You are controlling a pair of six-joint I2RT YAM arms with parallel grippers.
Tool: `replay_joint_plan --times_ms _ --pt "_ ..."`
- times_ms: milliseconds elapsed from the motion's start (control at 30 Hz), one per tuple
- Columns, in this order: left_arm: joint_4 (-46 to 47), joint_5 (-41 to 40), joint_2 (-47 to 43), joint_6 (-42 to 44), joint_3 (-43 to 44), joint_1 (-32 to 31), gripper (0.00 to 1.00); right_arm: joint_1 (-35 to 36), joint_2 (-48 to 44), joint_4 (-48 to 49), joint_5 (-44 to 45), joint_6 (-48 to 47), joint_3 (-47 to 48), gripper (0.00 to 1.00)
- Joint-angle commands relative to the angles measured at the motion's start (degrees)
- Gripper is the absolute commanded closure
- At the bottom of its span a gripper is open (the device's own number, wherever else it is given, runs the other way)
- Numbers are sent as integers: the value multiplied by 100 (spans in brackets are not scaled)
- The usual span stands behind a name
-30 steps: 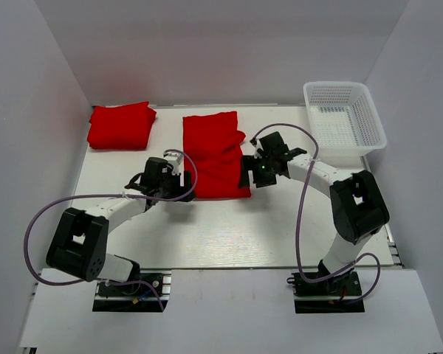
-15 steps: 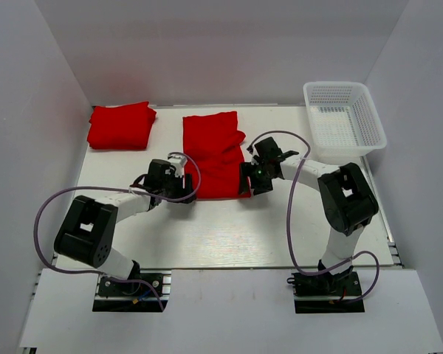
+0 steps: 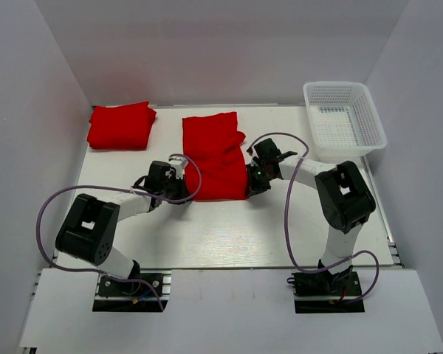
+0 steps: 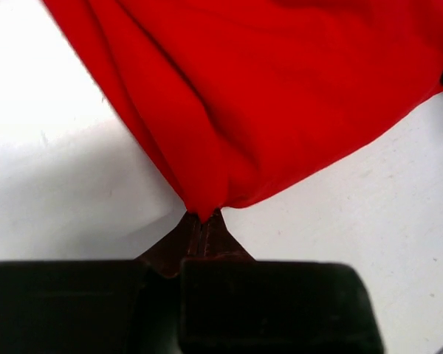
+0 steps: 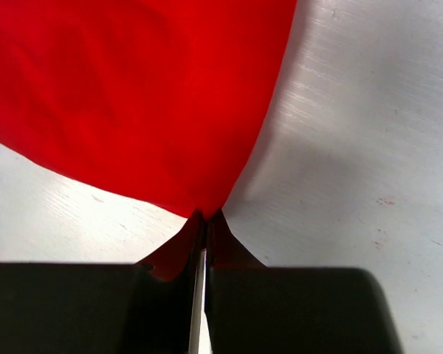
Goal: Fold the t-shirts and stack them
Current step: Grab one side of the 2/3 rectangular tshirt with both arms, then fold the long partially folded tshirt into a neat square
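Observation:
A red t-shirt (image 3: 214, 153), folded into a long strip, lies in the middle of the table. My left gripper (image 3: 183, 189) is shut on its near left corner; the wrist view shows the cloth (image 4: 266, 96) pinched at the fingertips (image 4: 204, 218). Shut on the near right corner is my right gripper (image 3: 246, 185), with the red cloth (image 5: 133, 96) caught between its closed tips (image 5: 206, 215). A second t-shirt (image 3: 120, 125), folded into a compact block, rests at the back left.
A white mesh basket (image 3: 344, 121) stands at the back right corner. White walls close in the table on the left, back and right. Purple cables loop from both arms over the near table.
Both grippers went from open to shut on the near corners of the middle shirt. Both moved slightly down toward the cloth.

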Motion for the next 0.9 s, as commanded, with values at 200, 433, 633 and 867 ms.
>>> replay_joint_plan --times_ms 200,433,633,867 --pt "-1445 -367 -1937 -956 -665 -18 100 -7 -1193 -808 361 -18 -716 100" --pt "-2544 493 -3065 -1229 -666 -18 100 37 -1880 -1423 125 35 -1008 100" --pt "-3328 170 -3338 -1150 256 -18 100 28 -2241 -1994 177 -166 -202 100" --pt "-4084 -936 -2355 -1659 1740 43 100 -16 -1714 -2329 406 -351 1206 100"
